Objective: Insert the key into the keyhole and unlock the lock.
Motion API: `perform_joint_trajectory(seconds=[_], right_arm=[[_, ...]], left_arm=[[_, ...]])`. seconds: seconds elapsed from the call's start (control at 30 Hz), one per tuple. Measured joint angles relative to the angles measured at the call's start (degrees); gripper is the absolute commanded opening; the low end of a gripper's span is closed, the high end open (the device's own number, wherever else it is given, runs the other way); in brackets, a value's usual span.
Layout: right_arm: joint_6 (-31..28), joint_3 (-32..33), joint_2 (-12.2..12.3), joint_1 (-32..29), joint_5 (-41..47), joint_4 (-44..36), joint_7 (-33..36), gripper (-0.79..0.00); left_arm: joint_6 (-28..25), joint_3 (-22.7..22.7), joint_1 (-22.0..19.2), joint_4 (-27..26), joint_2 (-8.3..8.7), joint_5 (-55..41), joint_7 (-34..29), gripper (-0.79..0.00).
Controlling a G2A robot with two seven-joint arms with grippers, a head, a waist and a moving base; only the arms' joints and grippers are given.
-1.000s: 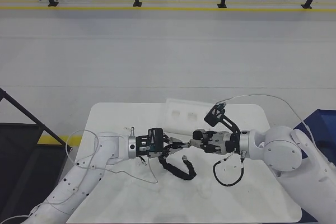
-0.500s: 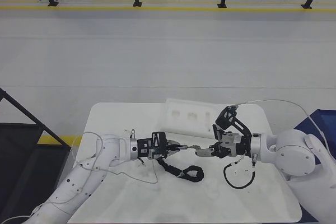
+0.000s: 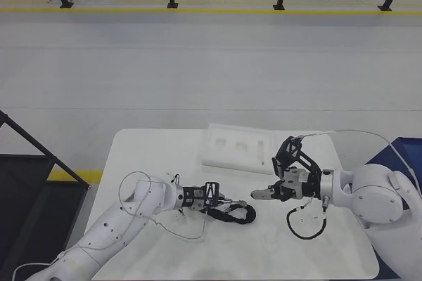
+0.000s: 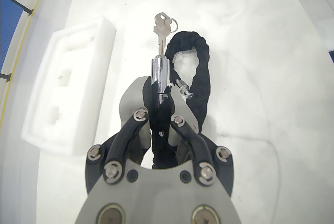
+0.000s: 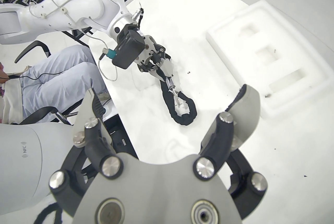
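Left hand [image 4: 159,94] clamped tight on the chrome cylinder of the black fabric-sleeved chain lock [image 4: 160,70], now lowered near desk [image 3: 162,154] centre. Silver key [image 4: 161,29] seated in the keyhole [image 4: 161,56]. Right hand [image 3: 259,194], fingers spread wide and empty, has released the key and drawn back rightward.

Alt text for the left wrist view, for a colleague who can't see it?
The left gripper is shut on the lock's chrome cylinder, with the key seated in its keyhole. The black chain loops beside it, its pin end free; a foam tray lies nearby.
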Motion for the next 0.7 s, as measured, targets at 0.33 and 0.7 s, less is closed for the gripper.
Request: perform_joint_trajectory(seconds=[0.33,0.7], right_arm=[[-6.2,-1.9,-0.2,1.2,1.7,6.0,0.3,0.0],[-23.9,-7.3,-1.5,7.5,-2.7,16.3,-3.3,0.0]], left_arm=[[-0.4,-1.0,-2.5,3.3,-0.65,-4.1,-0.2,0.0],[-9.5,-9.8,-6.3,2.4,1.09,-15.0,2.4,0.0]])
